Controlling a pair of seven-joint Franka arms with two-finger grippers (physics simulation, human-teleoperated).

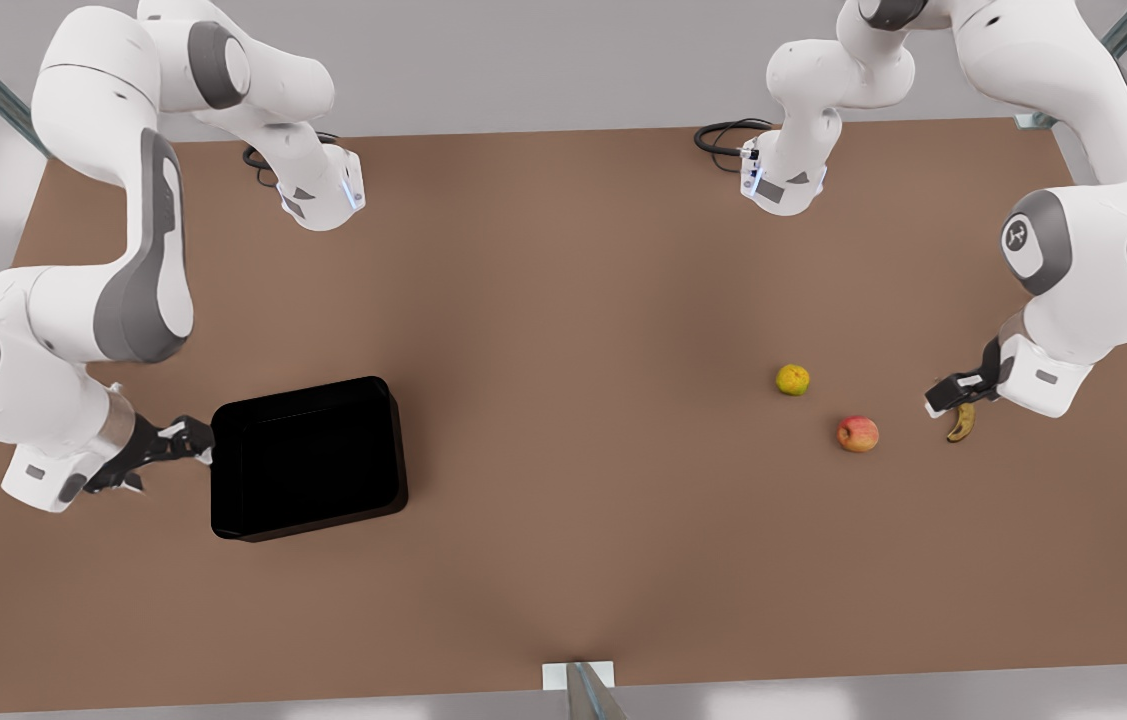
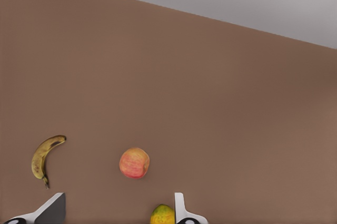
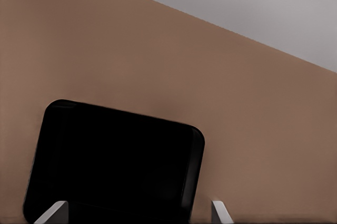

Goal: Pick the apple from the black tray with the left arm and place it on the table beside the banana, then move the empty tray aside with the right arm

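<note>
Front view: the small round red apple with yellowish patches [image 1: 858, 434] lies on the matte brown surface [image 1: 563, 300], outside the tray, with the curved yellow banana with brown ends [image 1: 961, 423] near it at 3 o'clock and the bumpy yellow-green round fruit [image 1: 793, 380] at 10 o'clock; the left hand [image 1: 953, 392] hovers well above the table, clear of the banana, fingers spread, holding nothing. The glossy black rectangular tray [image 1: 308, 458] sits empty at the front view's left; the right hand [image 1: 185, 440] is at its 9 o'clock rim, fingers parted.
</note>
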